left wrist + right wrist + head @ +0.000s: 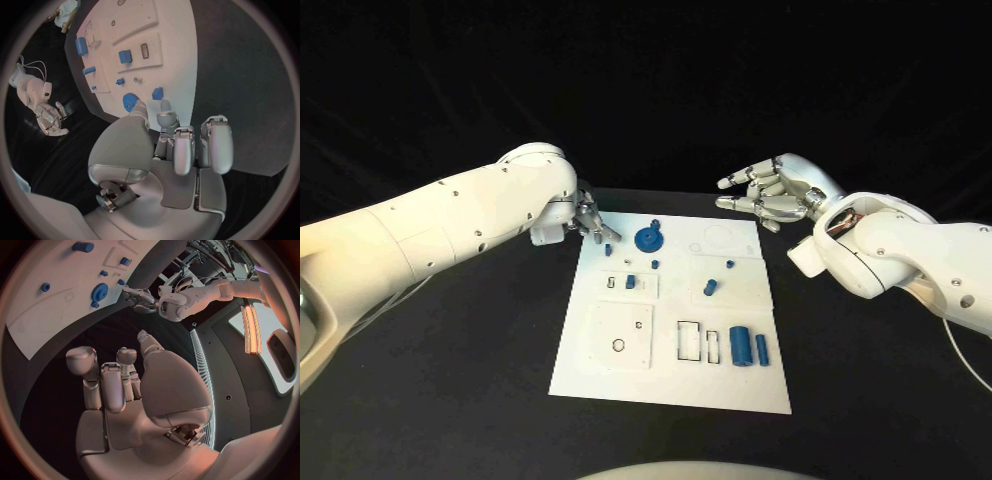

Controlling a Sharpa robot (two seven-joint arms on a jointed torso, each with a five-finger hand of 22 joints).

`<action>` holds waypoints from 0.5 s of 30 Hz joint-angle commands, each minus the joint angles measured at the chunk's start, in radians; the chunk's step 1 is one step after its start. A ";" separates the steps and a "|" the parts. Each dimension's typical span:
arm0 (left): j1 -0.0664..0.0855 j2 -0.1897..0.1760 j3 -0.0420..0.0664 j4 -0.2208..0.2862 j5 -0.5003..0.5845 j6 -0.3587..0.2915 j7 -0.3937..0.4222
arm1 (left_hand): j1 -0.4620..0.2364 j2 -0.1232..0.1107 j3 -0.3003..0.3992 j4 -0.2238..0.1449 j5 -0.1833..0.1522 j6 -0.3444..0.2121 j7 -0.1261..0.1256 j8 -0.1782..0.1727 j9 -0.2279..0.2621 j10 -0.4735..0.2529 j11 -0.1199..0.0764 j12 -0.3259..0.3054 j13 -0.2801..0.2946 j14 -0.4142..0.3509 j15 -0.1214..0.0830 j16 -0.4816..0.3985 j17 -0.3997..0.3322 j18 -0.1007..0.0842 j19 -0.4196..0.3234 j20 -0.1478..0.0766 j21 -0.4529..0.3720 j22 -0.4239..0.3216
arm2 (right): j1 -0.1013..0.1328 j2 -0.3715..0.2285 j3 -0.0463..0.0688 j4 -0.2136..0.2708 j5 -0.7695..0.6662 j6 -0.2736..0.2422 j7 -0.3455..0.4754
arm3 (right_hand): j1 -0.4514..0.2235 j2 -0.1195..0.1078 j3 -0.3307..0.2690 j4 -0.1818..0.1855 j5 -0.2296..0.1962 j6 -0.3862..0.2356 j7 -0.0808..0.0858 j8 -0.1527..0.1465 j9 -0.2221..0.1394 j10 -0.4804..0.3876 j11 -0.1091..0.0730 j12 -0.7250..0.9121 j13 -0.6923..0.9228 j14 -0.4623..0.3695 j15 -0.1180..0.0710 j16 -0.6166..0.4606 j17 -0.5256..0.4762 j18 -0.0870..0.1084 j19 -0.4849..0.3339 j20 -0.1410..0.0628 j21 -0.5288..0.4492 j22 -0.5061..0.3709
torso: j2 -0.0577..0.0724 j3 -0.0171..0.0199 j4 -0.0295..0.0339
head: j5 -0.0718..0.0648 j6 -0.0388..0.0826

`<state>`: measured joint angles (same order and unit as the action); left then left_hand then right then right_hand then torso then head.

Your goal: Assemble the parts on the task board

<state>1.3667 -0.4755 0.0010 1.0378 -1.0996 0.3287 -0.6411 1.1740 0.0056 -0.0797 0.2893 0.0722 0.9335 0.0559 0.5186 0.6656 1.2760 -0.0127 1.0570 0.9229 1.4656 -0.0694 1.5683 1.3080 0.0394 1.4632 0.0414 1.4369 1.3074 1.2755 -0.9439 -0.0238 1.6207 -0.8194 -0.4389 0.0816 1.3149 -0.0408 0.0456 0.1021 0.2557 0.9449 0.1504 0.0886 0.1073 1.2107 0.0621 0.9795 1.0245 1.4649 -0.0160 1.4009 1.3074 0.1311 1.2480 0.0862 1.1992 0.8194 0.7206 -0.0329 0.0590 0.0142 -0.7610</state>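
The left hand [589, 222] hangs empty at the task board's [603, 370] far left corner, fingers apart, likely to reach the blue gear [649, 239], while the right hand [770, 196] waits open beyond the far right corner.

Head view: task board [672, 375] brightly lit from above, black surroundings left dark.
Wrist views: straight edges bent by fisheye, rims darkened.
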 commanded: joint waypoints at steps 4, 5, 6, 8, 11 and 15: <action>-0.005 0.014 -0.001 -0.023 -0.015 0.036 0.020 | 0.017 0.014 -0.006 -0.002 0.002 0.015 -0.005 0.015 0.006 0.011 -0.006 0.008 0.005 0.105 -0.006 0.002 0.263 0.000 0.032 -0.005 0.008 0.129 | -0.001 0.002 0.000 0.000 -0.003 0.014 0.009 | 0.009 0.004 -0.004 0.000 0.007 -0.004 0.001 0.002 0.001 -0.008 0.000 -0.004 0.000 0.048 0.001 -0.003 0.023 0.006 -0.007 0.002 -0.007 -0.001 | 0.000 0.0017 0.0006 | 0.000 -0.003; -0.006 0.015 -0.002 -0.025 -0.015 0.038 0.020 | 0.021 0.016 -0.005 -0.003 0.003 0.016 -0.006 0.017 0.007 0.012 -0.007 0.009 0.005 0.105 -0.007 0.002 0.263 0.000 0.033 -0.005 0.008 0.130 | -0.001 0.002 0.000 0.000 -0.003 0.014 0.009 | 0.009 0.004 -0.004 0.000 0.007 -0.004 0.001 0.002 0.001 -0.008 0.000 -0.004 0.000 0.048 0.001 -0.003 0.023 0.006 -0.007 0.002 -0.007 -0.001 | 0.000 0.0017 0.0005 | 0.000 -0.003; -0.007 0.016 -0.002 -0.027 -0.016 0.039 0.020 | 0.027 0.018 -0.004 -0.004 0.003 0.016 -0.007 0.019 0.008 0.013 -0.008 0.010 0.006 0.105 -0.008 0.002 0.263 0.000 0.033 -0.006 0.009 0.130 | -0.001 0.002 0.000 0.000 -0.003 0.014 0.009 | 0.009 0.004 -0.004 0.000 0.007 -0.004 0.001 0.002 0.001 -0.008 0.000 -0.004 0.000 0.048 0.001 -0.003 0.023 0.006 -0.007 0.002 -0.007 -0.001 | 0.000 0.0011 0.0007 | 0.000 -0.004; -0.008 0.017 -0.002 -0.029 -0.016 0.041 0.021 | 0.033 0.020 -0.002 -0.004 0.003 0.017 -0.008 0.022 0.010 0.013 -0.009 0.011 0.006 0.105 -0.009 0.002 0.263 -0.001 0.034 -0.007 0.009 0.131 | -0.001 0.002 0.000 0.000 -0.003 0.014 0.009 | 0.009 0.004 -0.004 0.000 0.007 -0.004 0.001 0.002 0.001 -0.008 0.000 -0.004 0.000 0.048 0.001 -0.003 0.023 0.006 -0.007 0.002 -0.007 -0.001 | -0.001 0.0010 0.0009 | -0.001 -0.005; -0.009 0.019 -0.002 -0.032 -0.017 0.042 0.023 | 0.039 0.021 -0.001 -0.005 0.003 0.017 -0.009 0.024 0.012 0.014 -0.010 0.012 0.007 0.105 -0.009 0.002 0.263 -0.001 0.034 -0.008 0.010 0.132 | -0.001 0.002 0.000 0.000 -0.003 0.014 0.009 | 0.009 0.004 -0.004 0.000 0.007 -0.004 0.001 0.002 0.001 -0.008 0.000 -0.004 0.000 0.048 0.001 -0.003 0.023 0.006 -0.007 0.002 -0.007 -0.001 | -0.001 0.0013 0.0014 | -0.001 -0.006; -0.010 0.021 -0.002 -0.033 -0.017 0.046 0.026 | 0.046 0.023 0.001 -0.005 0.004 0.017 -0.010 0.027 0.014 0.016 -0.010 0.013 0.008 0.105 -0.010 0.002 0.263 -0.001 0.035 -0.009 0.011 0.134 | -0.001 0.003 0.000 0.000 -0.003 0.015 0.009 | 0.009 0.004 -0.004 0.000 0.007 -0.004 0.001 0.002 0.001 -0.008 0.000 -0.004 0.000 0.048 0.001 -0.003 0.023 0.006 -0.007 0.002 -0.007 -0.001 | -0.001 0.0009 0.0015 | -0.001 -0.007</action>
<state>1.3570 -0.4579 -0.0016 1.0051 -1.1095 0.3505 -0.6303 1.2092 0.0301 -0.0797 0.2894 0.0722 0.9454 0.0462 0.5404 0.6782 1.2866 -0.0233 1.0666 0.9299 1.4684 -0.0723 1.5684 1.3078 0.0394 1.4669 0.0376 1.4444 1.3073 1.2750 -0.9425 -0.0239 1.6206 -0.8194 -0.4375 0.0819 1.3149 -0.0408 0.0457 0.1021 0.2556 0.9449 0.1504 0.0886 0.1071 1.2108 0.0621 0.9795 1.0245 1.4649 -0.0160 1.4009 1.3074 0.1311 1.2481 0.0862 1.1992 0.8194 0.7199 -0.0316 0.0602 0.0131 -0.7674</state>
